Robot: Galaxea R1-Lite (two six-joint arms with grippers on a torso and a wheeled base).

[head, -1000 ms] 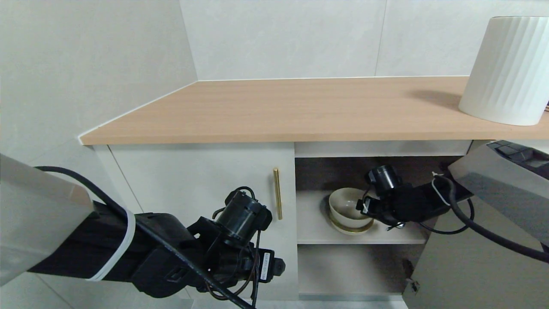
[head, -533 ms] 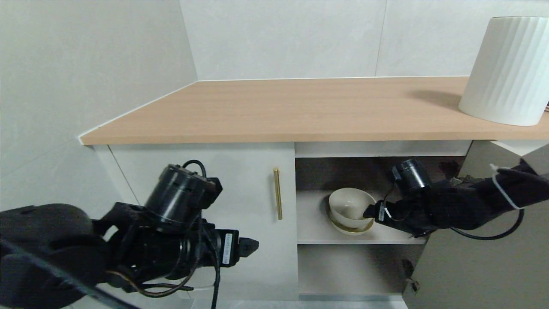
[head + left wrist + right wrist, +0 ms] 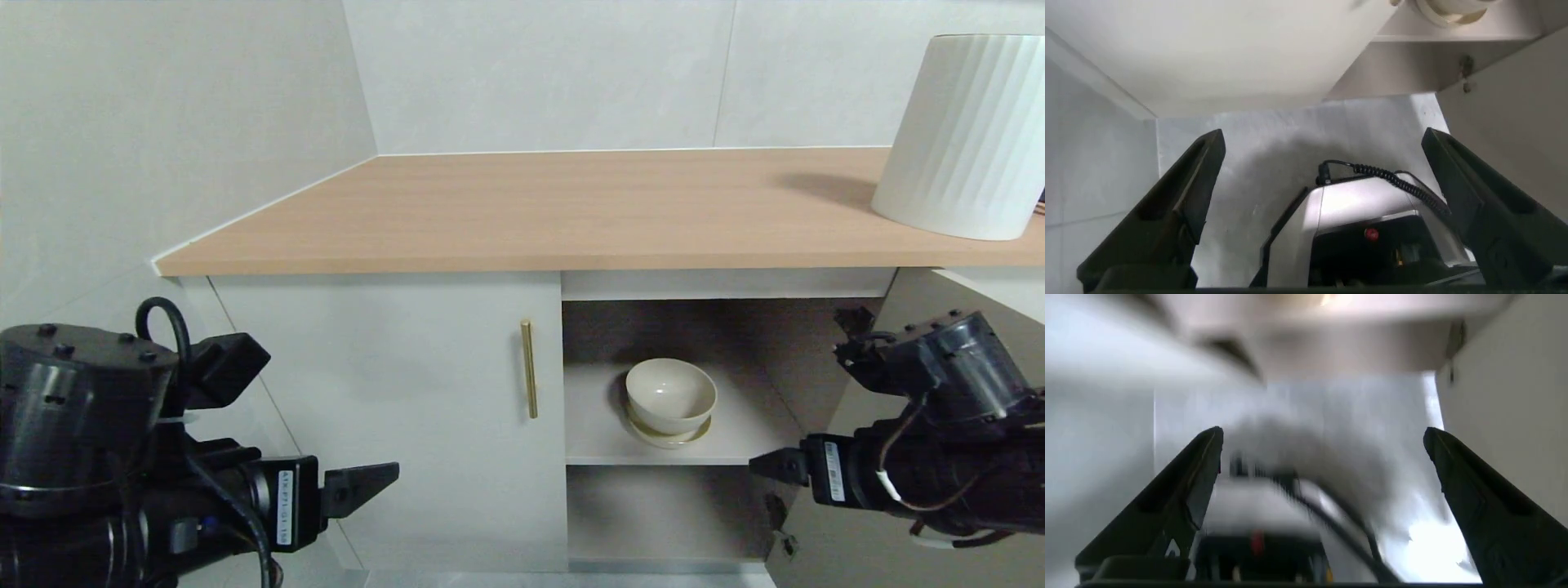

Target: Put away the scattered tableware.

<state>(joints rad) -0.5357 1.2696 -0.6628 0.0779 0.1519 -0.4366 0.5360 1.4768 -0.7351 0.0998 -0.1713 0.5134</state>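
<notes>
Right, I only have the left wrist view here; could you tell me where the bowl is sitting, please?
Observer: The bowl sits upright on a plate on the cabinet's upper shelf.
Operator: Thank you. Is the right gripper holding anything?
Observer: No, the right gripper is open and empty, outside the cabinet.
Operator: And how does the left door stand?
Observer: The left door is shut; its gold handle runs upright along the edge next to the opening.
</notes>
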